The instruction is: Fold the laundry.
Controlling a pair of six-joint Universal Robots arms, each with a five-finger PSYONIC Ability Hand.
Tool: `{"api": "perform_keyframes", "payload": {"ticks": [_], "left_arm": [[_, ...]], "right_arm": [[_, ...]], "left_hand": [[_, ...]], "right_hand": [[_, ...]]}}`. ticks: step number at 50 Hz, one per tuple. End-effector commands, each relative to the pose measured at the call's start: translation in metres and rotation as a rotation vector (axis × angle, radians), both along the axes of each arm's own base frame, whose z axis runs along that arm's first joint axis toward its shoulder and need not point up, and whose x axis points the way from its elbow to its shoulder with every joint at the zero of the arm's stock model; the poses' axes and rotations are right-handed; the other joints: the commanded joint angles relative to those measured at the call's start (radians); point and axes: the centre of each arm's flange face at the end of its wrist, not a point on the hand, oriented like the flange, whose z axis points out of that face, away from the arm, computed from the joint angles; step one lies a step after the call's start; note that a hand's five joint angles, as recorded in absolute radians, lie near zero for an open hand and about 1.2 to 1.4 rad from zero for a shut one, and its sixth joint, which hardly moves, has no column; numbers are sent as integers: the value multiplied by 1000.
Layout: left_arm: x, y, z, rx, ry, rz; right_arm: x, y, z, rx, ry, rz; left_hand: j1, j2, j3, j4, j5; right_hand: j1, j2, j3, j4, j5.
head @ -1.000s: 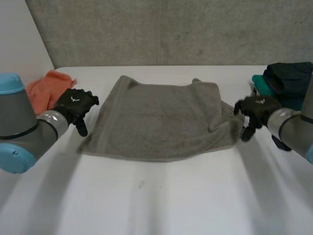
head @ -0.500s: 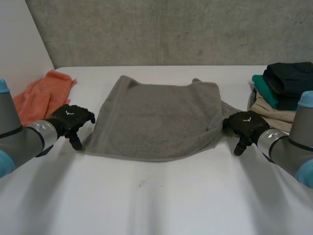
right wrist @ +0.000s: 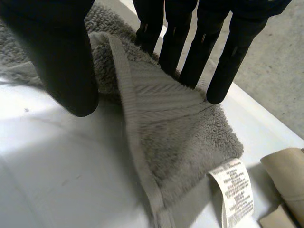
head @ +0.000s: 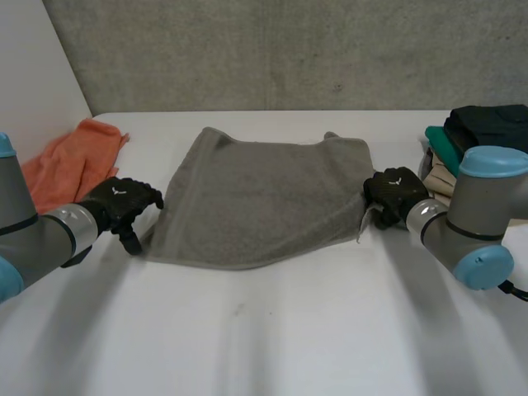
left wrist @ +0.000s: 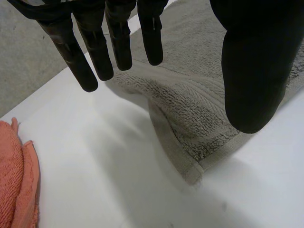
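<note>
Towel (head: pixel 264 198) of grey terry lies spread in the middle of the white table (head: pixel 264 330), nearly flat, and a robot hand is at each of its two near corners. I judge it soft and limp, light enough for the hands but thick. It will sag and fold wherever it is not supported, and its loops should not slide easily on the fingers. The best place to take it seems to be the stitched hem at the corners, where the cloth is firmer. The left hand (head: pixel 124 202) hangs over the near left corner (left wrist: pixel 192 173) with fingers straight and the thumb well apart, holding nothing. The right hand (head: pixel 394 191) is at the near right corner, close to the white care label (right wrist: pixel 235 183). A raised fold of the edge stands between its straight fingers and its thumb, but they look spread and not closed on it. I see no basket or box. Folded pieces lie as a bare stack (head: pixel 478 136) on the table behind the right arm, dark on top, then green and beige. An orange cloth (head: pixel 70 161) lies loose beside the left arm.
</note>
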Motion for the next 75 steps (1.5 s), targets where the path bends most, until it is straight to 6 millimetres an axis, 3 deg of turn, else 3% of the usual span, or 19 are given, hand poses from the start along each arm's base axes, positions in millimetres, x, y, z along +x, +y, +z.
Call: {"api": "perform_keyframes", "payload": {"ticks": [1,3,7,16,19,23,35,53,66,68,73,75], "left_arm": [[1,2,-2,8,-3,4],[1,2,-3,11,-5,4],[1,6,-3,13,-8,-1],[-9,16,-11,-5,-62,-62],[-11,16,-15,-14,-88,-81],[-14,18,-21,-17,-118,-108],[-19,10,-40,-35,-194,-133],[-42,-7,-42,-158,-260,-152],[-46,-20,-46,-181,-279,-144],[-46,-22,-46,-182,-281,-139],[-50,-27,-41,-219,-284,-131],[-50,-28,-39,-225,-286,-123]], "right_arm": [[6,-12,-3,-30,-4,-13],[6,-15,-2,-38,-5,-20],[4,-15,8,-47,-9,-32],[-5,22,98,-127,6,-27],[-10,33,115,-140,32,-28],[-14,45,123,-123,60,-27],[-15,63,105,-36,80,-9],[-15,70,89,-27,89,-1],[-19,73,80,-9,96,-6],[-20,73,79,-6,96,-6],[-23,72,80,-8,95,-17],[-24,72,81,-10,95,-18]], "left_hand": [[62,57,56,52,50],[62,57,56,52,50],[62,57,56,52,50],[79,74,74,70,68],[132,127,126,122,121],[167,162,162,158,156],[294,289,288,284,282],[528,523,523,519,517],[335,330,329,325,323],[419,414,414,410,408],[982,977,977,973,971],[983,978,978,974,972]], "right_hand": [[361,360,361,361,366],[559,557,559,558,563],[559,558,559,559,564],[559,558,559,559,564],[559,558,559,559,564],[559,558,559,559,564],[559,558,559,559,564],[559,558,559,559,564],[559,558,559,559,564],[559,558,559,559,564],[559,558,559,559,564],[559,558,559,559,564]]}}
